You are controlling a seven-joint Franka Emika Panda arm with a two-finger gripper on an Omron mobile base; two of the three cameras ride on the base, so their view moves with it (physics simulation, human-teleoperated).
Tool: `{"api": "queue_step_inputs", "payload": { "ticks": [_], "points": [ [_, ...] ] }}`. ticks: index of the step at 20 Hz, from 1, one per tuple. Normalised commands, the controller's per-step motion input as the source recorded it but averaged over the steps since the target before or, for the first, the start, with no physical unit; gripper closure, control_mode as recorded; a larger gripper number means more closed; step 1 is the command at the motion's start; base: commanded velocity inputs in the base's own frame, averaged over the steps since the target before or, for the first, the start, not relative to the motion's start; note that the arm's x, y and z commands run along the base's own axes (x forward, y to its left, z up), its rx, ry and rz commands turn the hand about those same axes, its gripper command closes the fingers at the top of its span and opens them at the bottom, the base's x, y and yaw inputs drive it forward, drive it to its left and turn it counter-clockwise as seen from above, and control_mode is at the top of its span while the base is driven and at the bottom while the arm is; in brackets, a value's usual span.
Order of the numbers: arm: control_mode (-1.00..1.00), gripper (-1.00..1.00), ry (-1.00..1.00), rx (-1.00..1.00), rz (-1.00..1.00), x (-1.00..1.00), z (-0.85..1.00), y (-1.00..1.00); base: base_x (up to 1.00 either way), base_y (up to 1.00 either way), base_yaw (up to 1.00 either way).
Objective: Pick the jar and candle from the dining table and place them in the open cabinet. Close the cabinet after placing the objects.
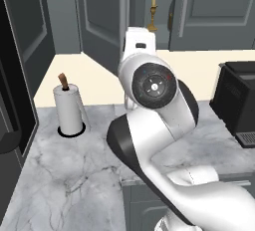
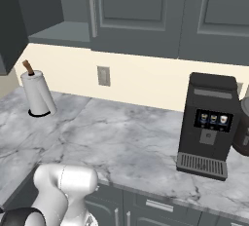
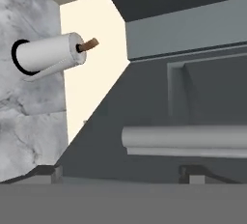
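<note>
Fingers (image 3: 120, 172) spread wide, empty, just beside the cabinet door's (image 3: 193, 102) edge.

Arm (image 1: 154, 125) reared up from lower right, elbow bent, wrist reaching forward and away. Gripper (image 3: 123, 172) spread wide, fingertips (image 3: 48, 172) apart, holding nothing.

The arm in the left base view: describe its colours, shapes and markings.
The arm is built of glossy white rounded shells with dark, near-black bands at the joints. One joint ends in a round dark grey cap with a pale centre mark and small red and blue dots. No cables show.
</note>
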Motion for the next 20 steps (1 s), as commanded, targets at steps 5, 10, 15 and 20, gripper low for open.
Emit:
{"api": "queue_step_inputs", "payload": {
  "ticks": [5, 10, 15, 20],
  "points": [
    [-1.0, -1.0, 0.0, 0.0, -0.03, 0.4, 0.0, -0.32, 0.0, 0.0, 0.0],
    [-1.0, -1.0, 0.0, 0.0, -0.03, 0.43, 0.0, -0.28, 0.0, 0.0, 0.0],
    [-1.0, -1.0, 0.0, 0.0, -0.02, 0.42, 0.0, -0.33, 0.0, 0.0, 0.0],
    [-1.0, -1.0, 0.0, 0.0, -0.03, 0.44, 0.0, -0.38, 0.0, 0.0, 0.0]
  ]
}}
